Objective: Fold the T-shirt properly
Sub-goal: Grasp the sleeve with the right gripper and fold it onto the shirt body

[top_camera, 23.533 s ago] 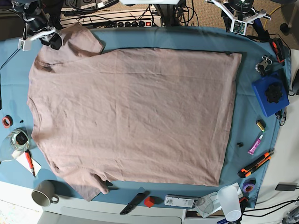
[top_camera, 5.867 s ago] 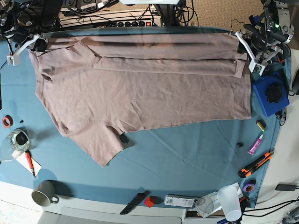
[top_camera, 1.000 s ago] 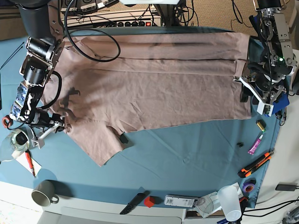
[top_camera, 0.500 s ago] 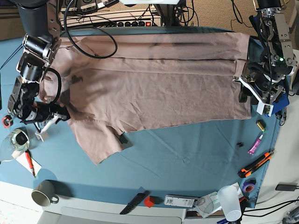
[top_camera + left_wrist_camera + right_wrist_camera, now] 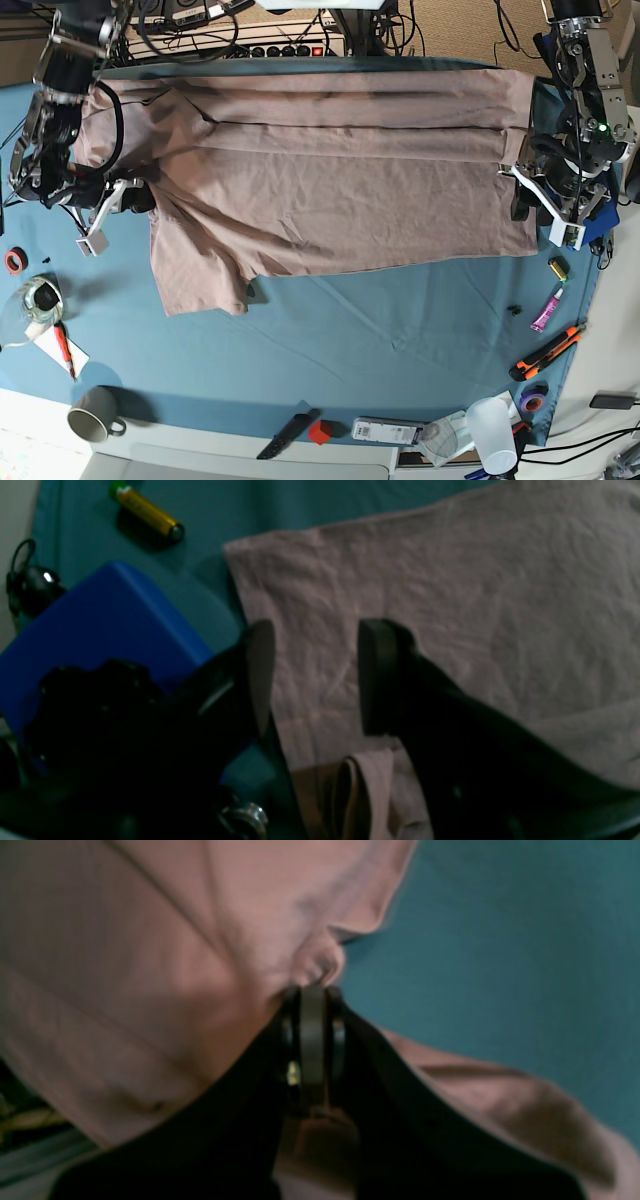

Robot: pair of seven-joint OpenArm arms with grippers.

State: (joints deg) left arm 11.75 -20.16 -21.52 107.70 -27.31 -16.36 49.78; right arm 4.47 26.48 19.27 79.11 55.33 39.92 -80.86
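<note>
- Base view: the T-shirt (image 5: 330,190) lies spread across the upper half of the blue-teal table cloth (image 5: 400,340), its far edge folded over.
- At nine o'clock, the right gripper (image 5: 128,198) is clamped on a pinch of shirt fabric.
- At three o'clock, the left gripper (image 5: 312,677) stands part open above the shirt's corner, holding nothing.
- A blue box (image 5: 100,625) sits just beside it.
</note>
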